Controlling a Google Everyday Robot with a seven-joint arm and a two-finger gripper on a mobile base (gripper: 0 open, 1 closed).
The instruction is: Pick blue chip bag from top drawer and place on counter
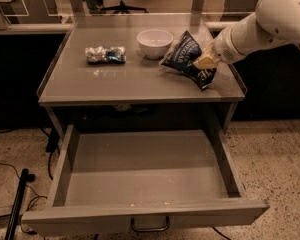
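Smooth grey counter (140, 84), upper centre; crinkled foil blue chip bag (182, 56) pinched tight in half-hidden gripper (205, 61), upper right.

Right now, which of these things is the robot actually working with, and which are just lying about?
Part of the job: blue chip bag, on the counter; gripper, at the bag's right edge; top drawer, pulled open.
Just lying about: white bowl; small silver-and-blue packet; both on the counter.
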